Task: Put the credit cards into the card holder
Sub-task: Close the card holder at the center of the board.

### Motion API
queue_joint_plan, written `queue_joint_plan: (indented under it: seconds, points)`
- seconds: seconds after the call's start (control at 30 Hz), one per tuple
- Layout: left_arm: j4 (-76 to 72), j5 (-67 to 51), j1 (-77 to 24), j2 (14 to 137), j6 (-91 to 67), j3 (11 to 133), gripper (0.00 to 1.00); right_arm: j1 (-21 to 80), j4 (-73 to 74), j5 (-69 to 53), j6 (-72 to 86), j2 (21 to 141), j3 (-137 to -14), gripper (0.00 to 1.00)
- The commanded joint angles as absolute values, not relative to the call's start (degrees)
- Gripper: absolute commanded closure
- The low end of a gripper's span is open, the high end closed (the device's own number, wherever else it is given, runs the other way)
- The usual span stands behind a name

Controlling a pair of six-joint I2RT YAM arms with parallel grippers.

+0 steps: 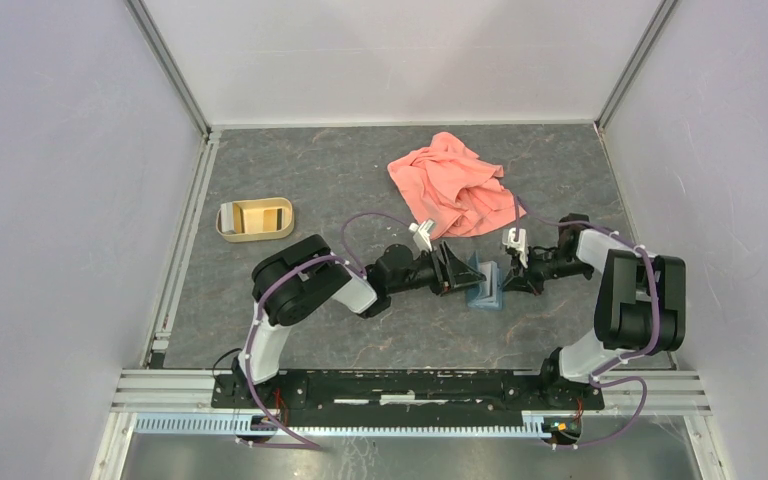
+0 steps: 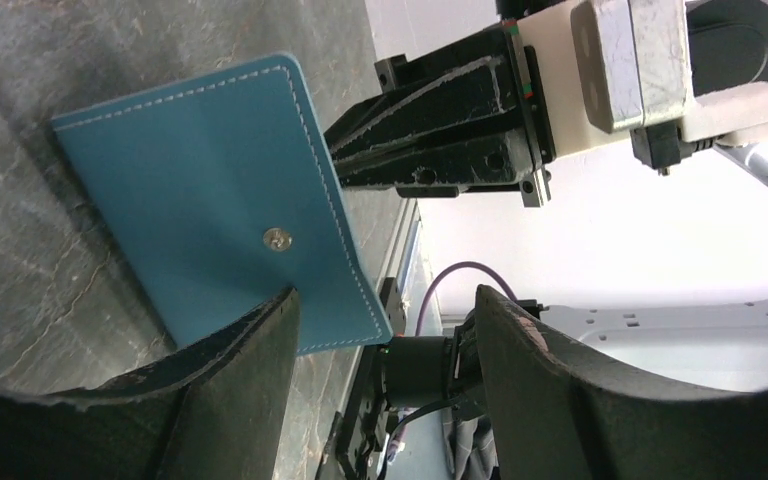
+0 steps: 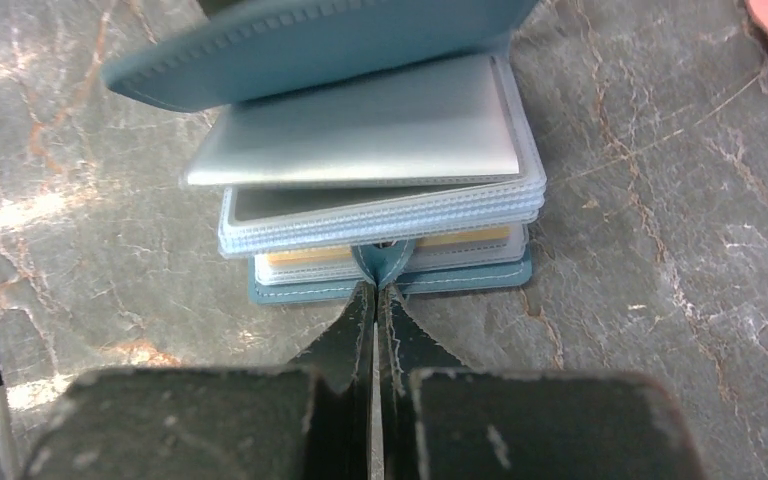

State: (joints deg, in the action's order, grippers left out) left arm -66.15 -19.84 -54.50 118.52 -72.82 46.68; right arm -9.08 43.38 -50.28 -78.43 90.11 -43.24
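The holder [image 1: 484,290] lies mid-desk [image 1: 290,330] between the two claws, its clear sleeves fanned open and its cover lifted. The right claw [image 3: 375,293] is closed, tips pinched on the small tab [image 3: 380,262] at the holder's edge nearest it. A card [image 3: 465,238] shows in the lowest sleeves, just behind the tab. The left claw [image 2: 385,300] stands wide on the opposite side, gripping nothing, with one finger [image 2: 250,370] at the edge of the raised cover. Farther back lie a pink cloth [image 1: 455,185] and, to the left, a tan tray [image 1: 256,239].
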Motion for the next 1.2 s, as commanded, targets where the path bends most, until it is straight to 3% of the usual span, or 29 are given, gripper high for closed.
queue_joint_plan:
  seconds: [0.0,0.23,0.5,0.8,1.17]
  points:
    - [-68.13,-20.91,-54.84,119.19,-73.28,49.24,0.28,-10.64,52.42,-58.59,-86.91,91.32,-45.99,0.99]
    - [-66.37,-20.81,-54.80,121.99,-72.59,51.06,0.28,-13.15,66.06,-64.98,-105.11,96.23,-46.81,0.99]
    - [-64.85,-20.74,-54.83,124.60,-72.35,52.89,0.29,-15.22,64.74,-65.13,-106.98,95.57,-44.03,0.99]
    - [-61.35,-19.13,-54.84,126.06,-73.91,53.58,0.40,-16.58,71.85,-68.79,-120.64,95.15,-40.23,0.95]
    - [-60.53,-19.32,-54.89,127.22,-74.56,54.26,0.45,-20.25,71.08,-70.72,-117.24,97.38,-40.51,0.94]
